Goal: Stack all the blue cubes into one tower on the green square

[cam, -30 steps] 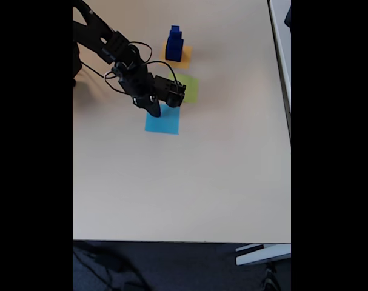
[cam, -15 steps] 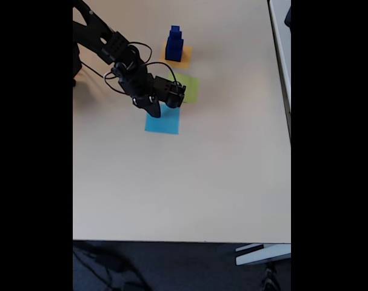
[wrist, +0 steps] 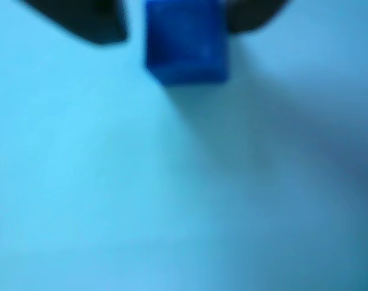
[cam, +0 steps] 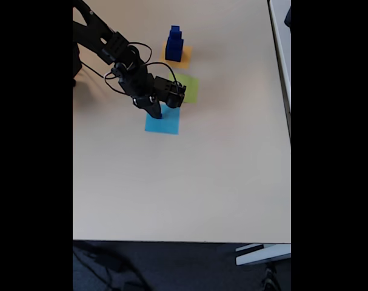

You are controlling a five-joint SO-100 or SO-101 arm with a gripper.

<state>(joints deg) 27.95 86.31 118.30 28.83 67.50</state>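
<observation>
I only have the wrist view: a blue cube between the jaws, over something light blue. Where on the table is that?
Observer: In the fixed view the jaws are over the light-blue square, near its top left corner.
Operator: Where's the green square from there?
Observer: The green square lies just up and to the right, close to that square's corner.
Operator: Any other cubes?
Observer: A stack of blue cubes stands on the orange square, beyond the green one.

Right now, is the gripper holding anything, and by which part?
It looks like a small blue cube sits between the gripper fingertips, not gripped, above the light-blue square; a gap shows beside the left finger.
</observation>
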